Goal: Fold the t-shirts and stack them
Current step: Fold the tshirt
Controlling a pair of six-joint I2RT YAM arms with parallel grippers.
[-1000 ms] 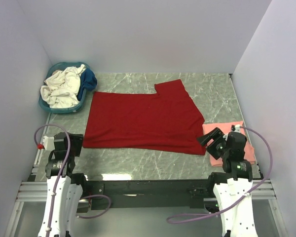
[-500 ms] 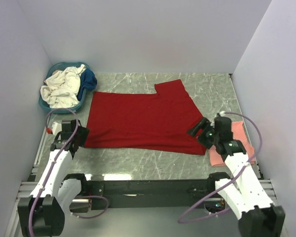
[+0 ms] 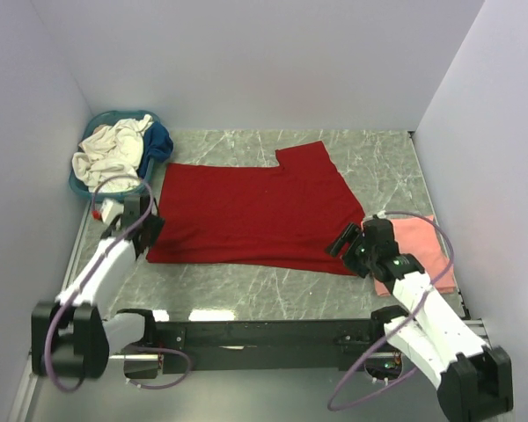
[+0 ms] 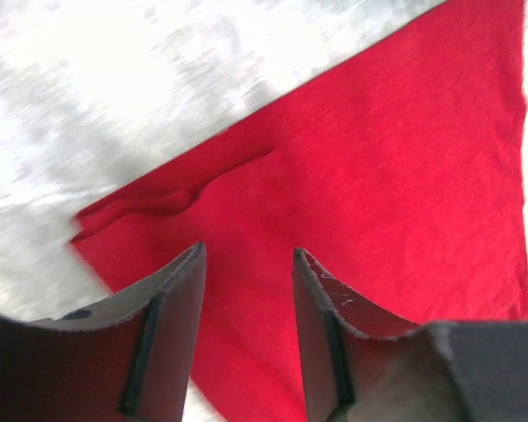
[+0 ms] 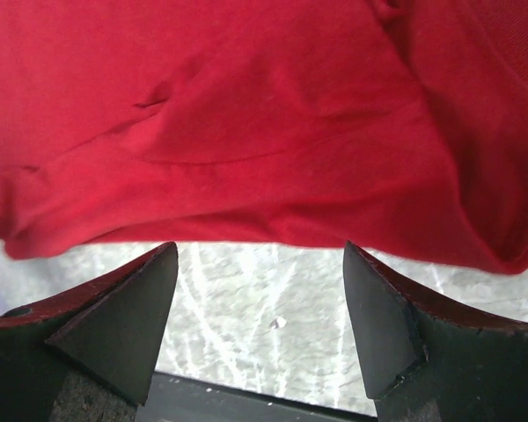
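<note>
- Your tabletop point(image 3: 273, 294) carries the deep red t-shirt point(image 3: 255, 211), spread flat between both end effectors.
- The teal basket point(image 3: 101, 119), holding a cream-white t-shirt point(image 3: 106, 158) and a dark blue t-shirt point(image 3: 159, 141), sits beyond your left end effector point(image 4: 248, 253).
- The salmon pink t-shirt point(image 3: 420, 239) lies right of your right end effector point(image 5: 260, 251).
- Both end effectors stand open and empty over the red shirt's near corners.

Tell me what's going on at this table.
A red shirt lies spread flat on the table. The robot's left hand and right hand hang open at its near corners, gripping nothing yet. A pink shirt lies folded at right; more shirts wait in the basket.
</note>
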